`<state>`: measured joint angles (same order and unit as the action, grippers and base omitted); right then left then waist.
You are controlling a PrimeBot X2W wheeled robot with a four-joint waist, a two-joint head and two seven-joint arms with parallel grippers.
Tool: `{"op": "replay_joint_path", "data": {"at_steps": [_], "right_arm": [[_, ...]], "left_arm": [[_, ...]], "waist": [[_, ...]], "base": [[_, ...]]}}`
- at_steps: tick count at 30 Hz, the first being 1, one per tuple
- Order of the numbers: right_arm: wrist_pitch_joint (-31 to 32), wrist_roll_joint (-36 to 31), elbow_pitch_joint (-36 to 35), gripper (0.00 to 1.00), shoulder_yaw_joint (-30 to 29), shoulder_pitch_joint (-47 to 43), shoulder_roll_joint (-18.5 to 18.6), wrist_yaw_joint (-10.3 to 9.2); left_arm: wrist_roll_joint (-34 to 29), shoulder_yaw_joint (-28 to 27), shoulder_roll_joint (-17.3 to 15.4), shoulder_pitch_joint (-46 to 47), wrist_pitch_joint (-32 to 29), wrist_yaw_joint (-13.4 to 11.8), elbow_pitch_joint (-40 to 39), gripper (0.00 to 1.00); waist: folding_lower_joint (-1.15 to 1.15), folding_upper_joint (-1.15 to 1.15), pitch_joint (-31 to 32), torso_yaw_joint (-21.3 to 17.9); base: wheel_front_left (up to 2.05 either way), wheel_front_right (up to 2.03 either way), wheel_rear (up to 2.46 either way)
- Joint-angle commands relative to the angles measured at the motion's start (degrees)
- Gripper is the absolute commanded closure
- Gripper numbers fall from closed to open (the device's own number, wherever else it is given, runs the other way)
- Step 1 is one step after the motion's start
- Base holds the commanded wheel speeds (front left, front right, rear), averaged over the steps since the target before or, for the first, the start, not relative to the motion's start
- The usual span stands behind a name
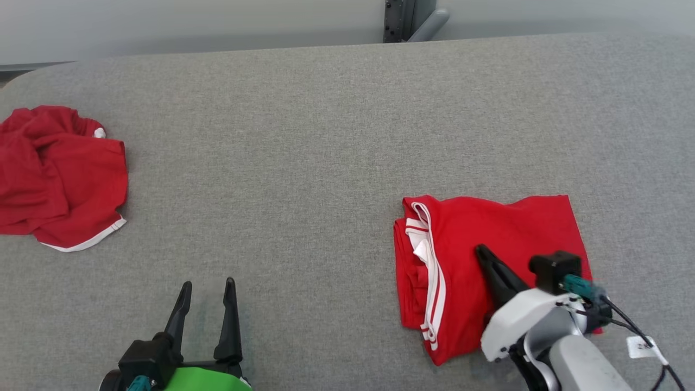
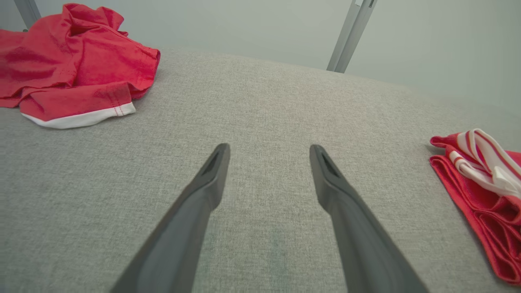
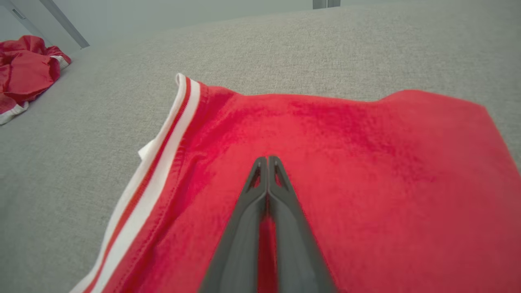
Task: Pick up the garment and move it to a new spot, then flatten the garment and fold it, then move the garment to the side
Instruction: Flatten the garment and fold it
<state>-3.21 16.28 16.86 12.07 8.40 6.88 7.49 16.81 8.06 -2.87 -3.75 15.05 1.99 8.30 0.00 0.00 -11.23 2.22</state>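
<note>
The garment (image 1: 488,228) is red with white-striped trim and lies folded into a neat rectangle on the grey table at the right. Its striped edge also shows at the right of the left wrist view (image 2: 484,191). My right gripper (image 1: 480,251) is above the middle of the folded cloth with its fingers pressed together. In the right wrist view the garment (image 3: 366,162) spreads under the shut gripper (image 3: 267,158), and nothing is pinched between the tips. My left gripper (image 1: 209,285) stands open over bare table near the front edge, seen also in its own view (image 2: 269,150).
A second red garment (image 1: 54,174) lies crumpled at the far left of the grey cloth-covered table (image 1: 304,163), also seen in the wrist views (image 2: 73,61) (image 3: 24,73). A dark metal post (image 1: 399,19) stands behind the table's back edge.
</note>
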Motion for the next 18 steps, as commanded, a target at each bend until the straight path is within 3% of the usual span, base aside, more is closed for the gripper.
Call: {"op": "replay_joint_path", "data": {"at_steps": [1, 11, 18], "right_arm": [[-0.31, -0.33, 2.31, 1.00, 1.04, 1.77, -0.61, 0.00], [-1.15, 0.10, 14.27, 1.00, 10.17, 10.36, -3.54, 0.01], [-5.39, 2.20, 14.60, 1.00, 14.59, 11.65, -3.76, 0.00]], "left_arm": [[-0.70, 0.01, -0.07, 0.86, 0.17, 0.14, 0.20, 0.00], [0.06, 0.42, -0.07, -0.06, 0.16, -0.44, 0.45, 0.00], [0.87, -0.29, -0.07, -1.18, 0.16, -1.03, 0.03, 0.00]], "waist": [[0.00, 0.00, -0.04, 0.63], [0.00, 0.00, 0.73, 3.27], [0.00, 0.00, 2.97, 2.80]], "base": [[0.00, 0.00, 0.00], [0.00, 0.00, 0.00], [0.00, 0.00, 0.00]]}}
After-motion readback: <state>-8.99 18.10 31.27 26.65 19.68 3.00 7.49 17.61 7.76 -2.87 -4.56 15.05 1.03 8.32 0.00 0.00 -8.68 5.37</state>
